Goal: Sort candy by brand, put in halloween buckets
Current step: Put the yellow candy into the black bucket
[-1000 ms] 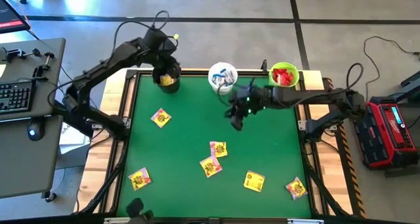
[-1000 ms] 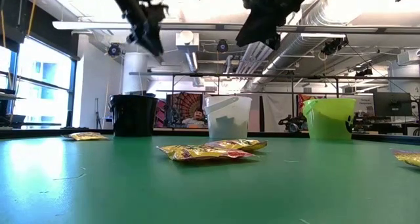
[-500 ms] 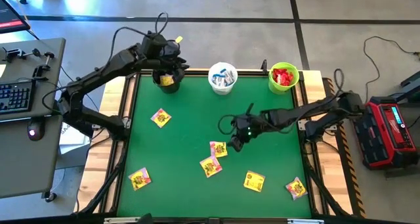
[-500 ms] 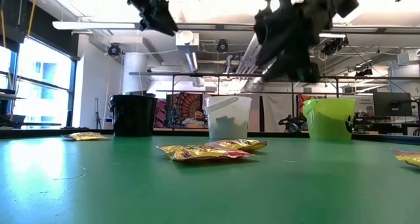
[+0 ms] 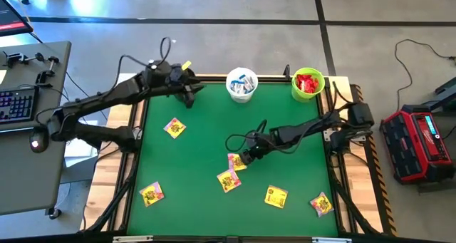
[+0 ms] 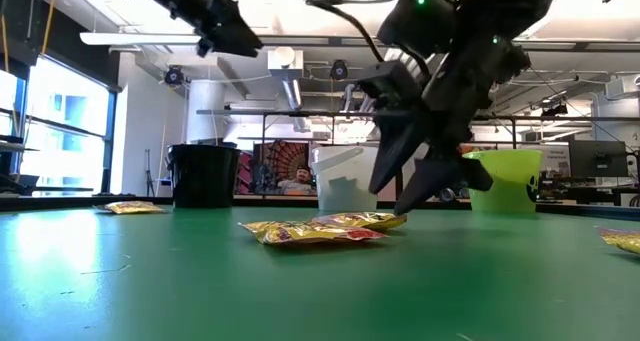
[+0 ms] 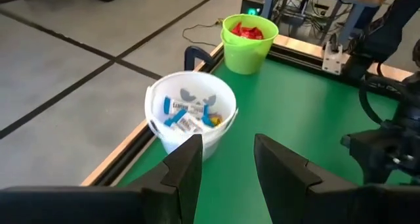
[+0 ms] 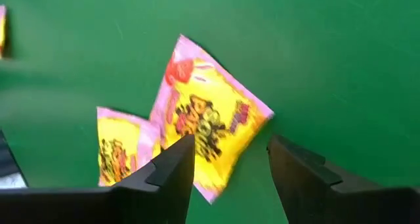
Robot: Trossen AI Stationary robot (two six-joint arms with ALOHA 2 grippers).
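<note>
Right gripper hanging over a yellow candy packet mid-table, jaws spread and grasping nothing, left gripper hovering above the black bucket, jaws parted and empty

A green table seen from straight above, with two dark robot arms reaching over it. Along the far edge stand a white bucket holding white-and-blue candy and a lime green bucket holding red candy. The left gripper hangs over the far left corner; the arm covers whatever lies beneath it. The right gripper is low near the table's middle, just beside a yellow packet. Another packet lies close by. More yellow packets lie apart: one nearer the left edge, one at the near left corner, two toward the near right corner.
</note>
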